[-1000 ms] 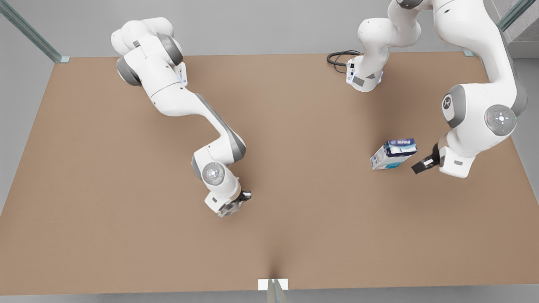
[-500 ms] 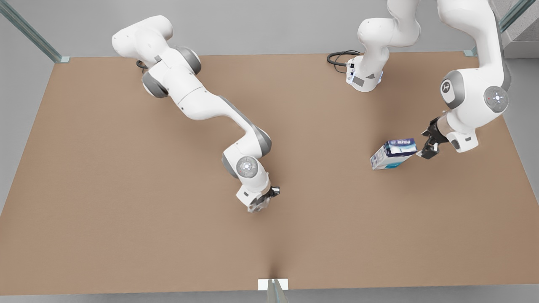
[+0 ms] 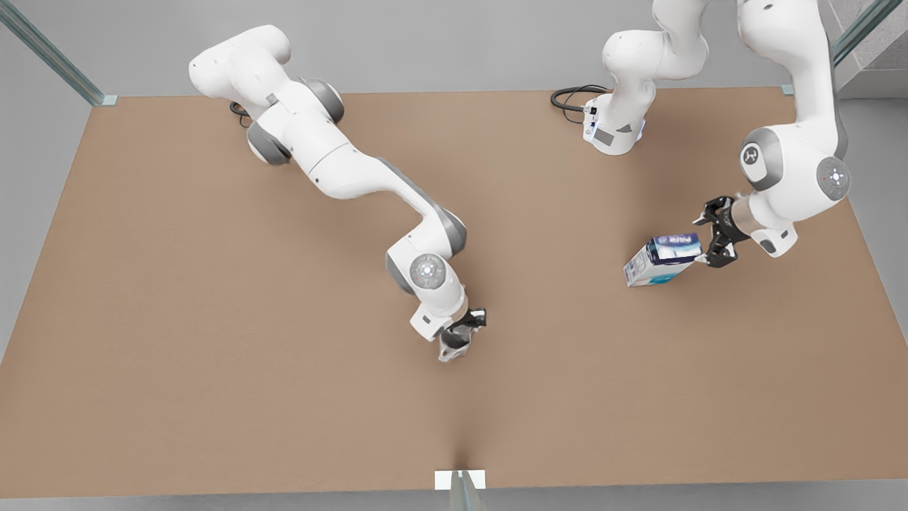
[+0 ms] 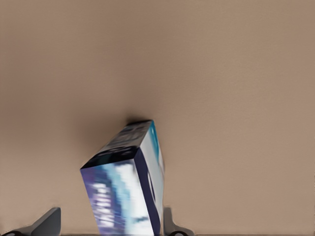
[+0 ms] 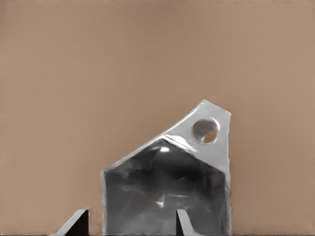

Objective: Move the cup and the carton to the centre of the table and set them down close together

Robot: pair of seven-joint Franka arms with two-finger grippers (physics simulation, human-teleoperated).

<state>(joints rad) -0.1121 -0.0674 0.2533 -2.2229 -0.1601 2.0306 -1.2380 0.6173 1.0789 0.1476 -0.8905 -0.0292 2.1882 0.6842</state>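
Cup (image 3: pixel 454 344) and carton (image 3: pixel 662 260) both sit over the table (image 3: pixel 177 319), one of each. In the front view the cup is a small pale grey faceted thing, at the right gripper's open fingers near the table's middle, toward the near edge; whether its base touches the table cannot be told. The right wrist view shows the cup (image 5: pixel 167 187) as a glassy grey angular shell with a round hole through a raised tab, and two dark fingertips (image 5: pixel 183 221), one overlapping it and one just beside it. The carton is a small box in white, dark blue and teal, standing upright on the table well to the front view's right of the cup. The left gripper (image 3: pixel 713 241) sits at the carton's end farthest from the cup, fingers spread apart on either side of it. In the left wrist view the carton (image 4: pixel 125 189) rises between two fingertips (image 4: pixel 47 222) with a gap on the left only; its printing is too smeared to read and its lower end is cut off. Two white arms reach in from the table's far edge, where a black cable (image 3: pixel 571 96) loops beside one base.
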